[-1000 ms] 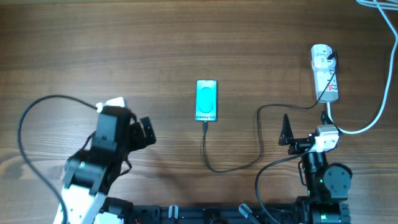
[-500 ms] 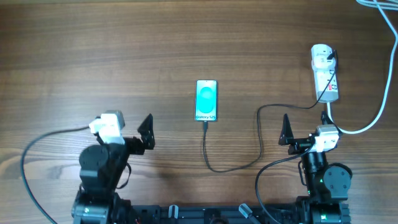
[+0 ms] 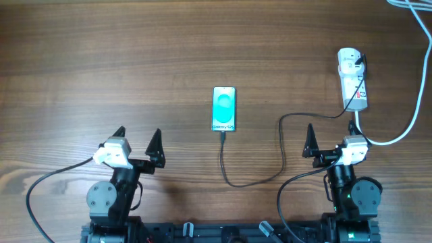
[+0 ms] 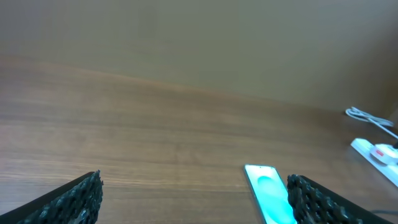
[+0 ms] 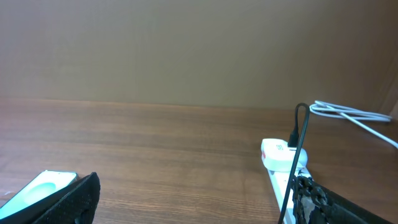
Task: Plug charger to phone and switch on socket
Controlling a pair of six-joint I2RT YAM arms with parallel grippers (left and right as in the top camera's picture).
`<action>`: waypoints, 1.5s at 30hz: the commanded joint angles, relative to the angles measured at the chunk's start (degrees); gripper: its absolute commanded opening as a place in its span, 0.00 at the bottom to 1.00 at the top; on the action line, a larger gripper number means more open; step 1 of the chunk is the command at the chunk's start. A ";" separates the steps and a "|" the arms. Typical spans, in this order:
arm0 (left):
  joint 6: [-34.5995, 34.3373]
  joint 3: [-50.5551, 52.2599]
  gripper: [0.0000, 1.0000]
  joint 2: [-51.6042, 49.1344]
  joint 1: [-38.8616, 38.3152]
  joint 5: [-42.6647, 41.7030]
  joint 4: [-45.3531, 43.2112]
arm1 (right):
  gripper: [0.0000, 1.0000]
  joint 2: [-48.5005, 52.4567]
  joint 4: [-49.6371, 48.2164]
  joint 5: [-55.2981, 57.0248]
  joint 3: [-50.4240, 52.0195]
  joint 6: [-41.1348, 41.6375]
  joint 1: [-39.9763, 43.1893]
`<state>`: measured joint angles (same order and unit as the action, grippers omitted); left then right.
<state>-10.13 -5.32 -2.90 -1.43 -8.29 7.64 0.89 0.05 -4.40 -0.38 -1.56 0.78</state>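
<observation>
— At the table's [image 3: 101, 54] far right side, that's the socket [image 3: 351, 79], and I'd say it's the step you have left. The phone [image 3: 224, 106] lies mid-table with its screen lit cyan. The charger [image 3: 251, 181] runs from the phone's near end, loops toward you and climbs right to the black plug [image 3: 361, 62] in the strip. From overhead the tip looks seated in the phone, though it's too small to be sure.

— Which arm would you send?

— Your right gripper [image 3: 331, 137]. The strip sits ahead of it, a touch to its right, and near. The left gripper [image 3: 138, 138] is well apart from the strip, beyond the phone. Both grippers have their fingers spread wide with nothing between them.

— How does the strip lie?

— Its long axis runs away from you, plug end farthest. The red switch [image 3: 360, 93] appears to be on the nearer half, toward the right edge. You'd reach forward along the strip's length, not across it. I can't tell whether it's on.

— Anything in the way?

— The black cable crosses just in front of the strip in your right wrist view. The white cord [image 3: 405, 131] leaves the strip's near end and sweeps off right. I'd come down on the switch from above, so a finger doesn't snag either line or shove the strip.
</observation>
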 commanded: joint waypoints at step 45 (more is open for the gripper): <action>11.47 5.01 1.00 2.73 2.45 6.71 -3.17 | 1.00 -0.68 -0.04 0.57 0.09 0.46 -0.39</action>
<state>-1.10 -0.73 -0.78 1.30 -0.73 4.27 0.89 0.05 -4.40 -0.38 -1.56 0.78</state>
